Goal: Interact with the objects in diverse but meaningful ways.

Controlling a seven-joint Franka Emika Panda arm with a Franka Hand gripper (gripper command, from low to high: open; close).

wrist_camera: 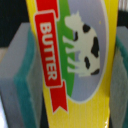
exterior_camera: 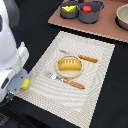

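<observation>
The butter block (wrist_camera: 70, 60) fills the wrist view: a bright yellow pack with a red ribbon banner running along it, lettered BUTTER in white, and beside the banner a white cow with black patches standing on a strip of green against a grey-blue oval. It sits between the two grey fingers (wrist_camera: 17, 65) of the gripper (exterior_camera: 20, 84), whose teal pads press against its long sides, so the gripper is clamped on the block. In the exterior view only a small yellow end of the block shows at the gripper, held above the near corner of the beige placemat (exterior_camera: 97, 60) at the exterior view's left, by the white arm. At the middle of the placemat a golden-brown bread loaf (exterior_camera: 69, 65) lies on a round plate (exterior_camera: 69, 76), with a fork (exterior_camera: 66, 80) and a knife (exterior_camera: 80, 56), both with orange handles, on either side of it. Well apart, on a brown board (exterior_camera: 110, 27) at the far edge of the table, stand two grey-blue pots: the left pot (exterior_camera: 70, 10) holds a yellow cheese wedge (exterior_camera: 69, 7), the right pot (exterior_camera: 91, 12) a red tomato (exterior_camera: 87, 8). A pale bowl (exterior_camera: 123, 17) sits at the exterior view's right edge.
</observation>
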